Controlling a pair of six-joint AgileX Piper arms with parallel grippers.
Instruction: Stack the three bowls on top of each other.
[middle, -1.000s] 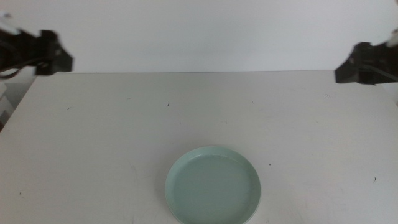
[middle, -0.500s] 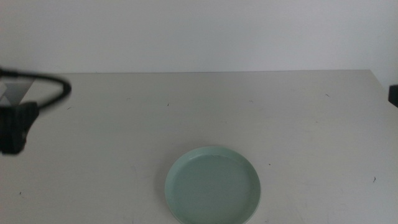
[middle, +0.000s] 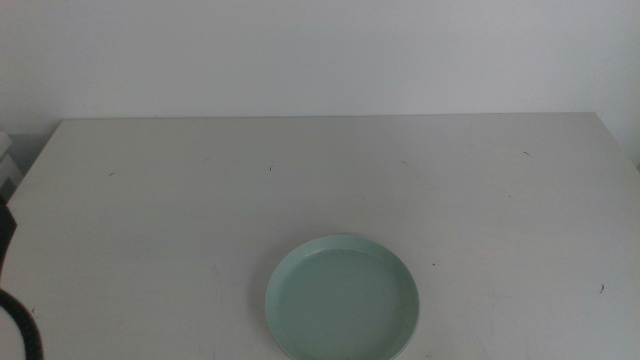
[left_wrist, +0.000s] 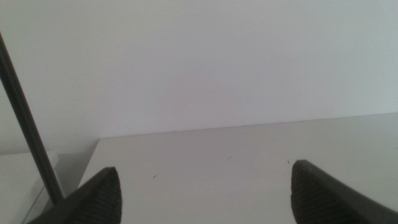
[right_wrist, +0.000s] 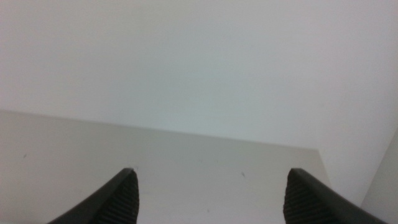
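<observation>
Only 1 bowl shows: the mint green bowl (middle: 342, 298) sits on the worktop (middle: 200, 200) near its front edge. The left tool (left_wrist: 205, 196) and the right tool (right_wrist: 210, 199) each gape wide, holding nothing.

- A pale mint green bowl (middle: 342, 299) sits low in the frame, slightly right of centre, upright with its low rim up; its near edge reaches the bottom edge of the picture
- Only this one bowl shows; whether others lie beneath it cannot be told
- The white table (middle: 200, 200) fills the lower two thirds of the frame, with a few small dark specks scattered on it
- A plain pale wall (middle: 320, 50) spans the top of the frame
- A dark curved cable (middle: 25, 328) and a dark shape show at the lower left edge
</observation>
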